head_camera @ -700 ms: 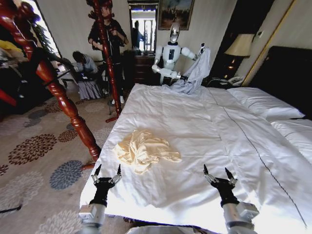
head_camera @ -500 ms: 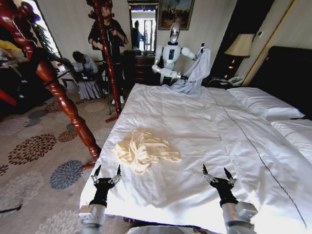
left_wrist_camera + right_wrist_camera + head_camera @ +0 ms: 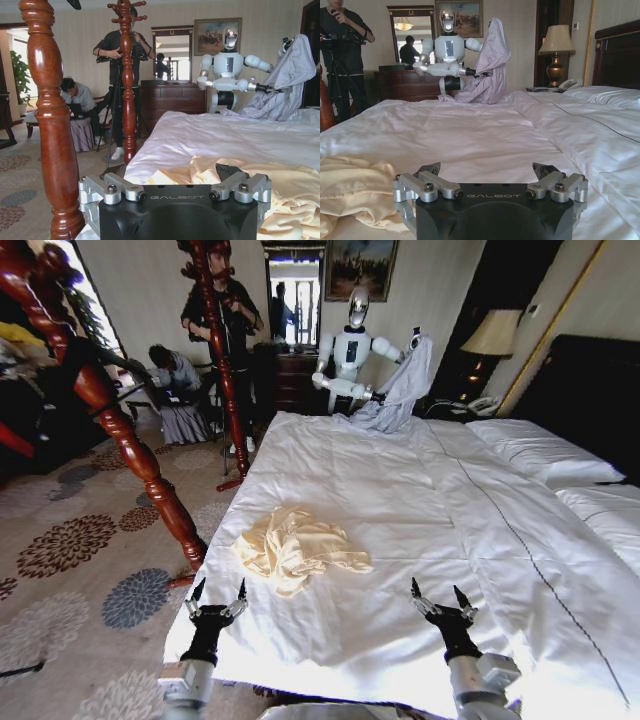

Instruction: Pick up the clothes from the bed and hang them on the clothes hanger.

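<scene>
Two grippers hover low over the near edge of the bed point(image 3: 420, 500), and we see both from the head camera: the left gripper point(image 3: 217, 592) at the bed's left corner and the right gripper point(image 3: 438, 598) further along the edge, each with its fingers spread wide and grasping nothing. Between and beyond them, nearer the left gripper, we find the clothes point(image 3: 292, 546) lying crumpled on the white duvet, apart from both sets of fingertips. From the left wrist camera we gain a level look across the cream fabric point(image 3: 290, 195) just past the left gripper's tips point(image 3: 175, 189), with a turned red-brown wooden post point(image 3: 52, 125) standing close beside the bed corner. From the right wrist camera we see the released right gripper point(image 3: 487, 181) above bare duvet, the clothes point(image 3: 357, 192) lying off to one side, and pillows point(image 3: 602, 95) before the dark headboard point(image 3: 617, 57).
</scene>
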